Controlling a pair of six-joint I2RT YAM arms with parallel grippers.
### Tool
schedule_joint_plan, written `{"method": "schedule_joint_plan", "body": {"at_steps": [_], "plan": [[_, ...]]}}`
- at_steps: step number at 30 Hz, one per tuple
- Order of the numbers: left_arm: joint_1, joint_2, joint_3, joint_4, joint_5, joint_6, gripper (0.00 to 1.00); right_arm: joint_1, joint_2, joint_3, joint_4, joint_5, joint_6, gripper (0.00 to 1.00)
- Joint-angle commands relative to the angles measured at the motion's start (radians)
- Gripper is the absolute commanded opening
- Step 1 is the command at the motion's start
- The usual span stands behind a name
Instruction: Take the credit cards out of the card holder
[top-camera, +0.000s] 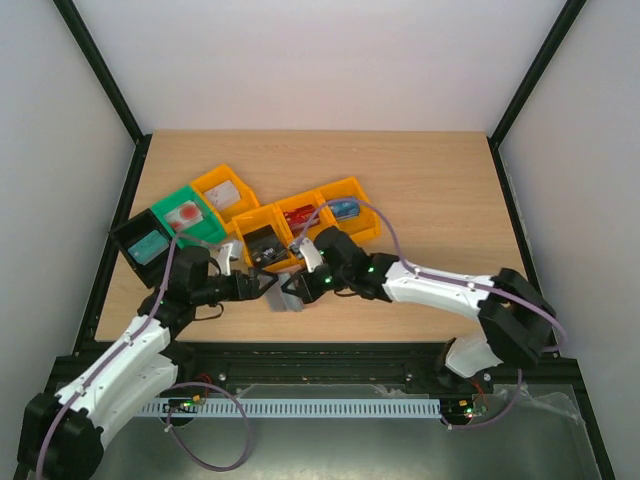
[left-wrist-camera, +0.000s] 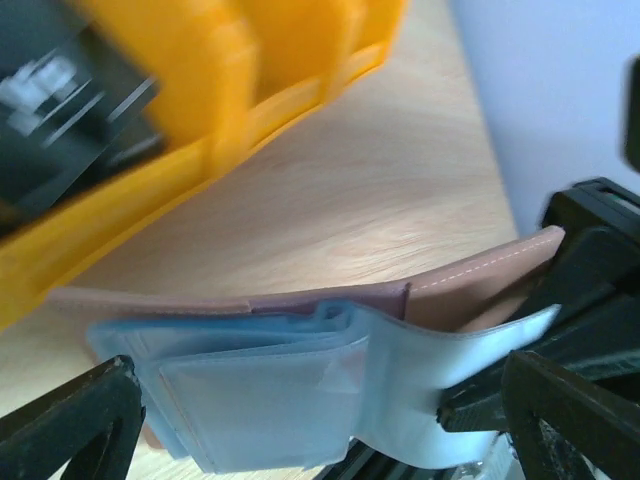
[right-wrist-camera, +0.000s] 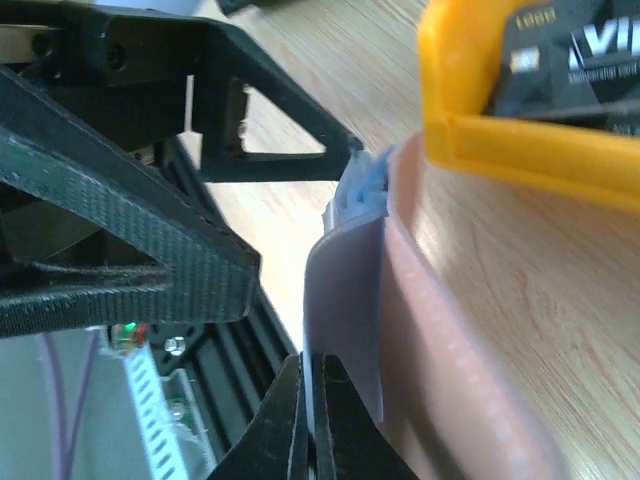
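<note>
Where the pale wood-grain table runs toward its near edge, the card holder is held up between the two arms, just beside a glossy orange plastic bin. Its outer skin is smooth tan-brown with a stitched edge. Inside, soft light blue sleeves lie fanned and curling. Left pincer gapes wide, one matte black finger on either side of the sleeves. Right pincer is closed tight, nipping a thin flap of the card holder.
</note>
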Motion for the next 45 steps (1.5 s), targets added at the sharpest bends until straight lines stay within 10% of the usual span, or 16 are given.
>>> {"method": "schedule_joint_plan", "body": {"at_steps": [1,13,36,41,45], "plan": [[0.004,-0.072,0.075,0.083,0.123,0.116,0.99,-0.038,-0.117,0.041,-0.053,-0.134,-0.142,0.02],[0.073,-0.281,0.130,0.043,0.280,0.465,0.99,-0.084,-0.273,0.250,-0.223,-0.243,-0.372,0.02],[0.138,-0.304,0.136,0.237,0.524,0.398,0.99,-0.095,-0.312,0.390,-0.291,-0.451,-0.544,0.02],[0.131,-0.324,0.119,0.314,0.519,0.357,0.69,-0.098,-0.301,0.365,-0.206,-0.424,-0.478,0.02],[0.124,-0.331,0.089,0.407,0.517,0.292,0.23,-0.098,-0.270,0.363,-0.156,-0.398,-0.438,0.02]]}}
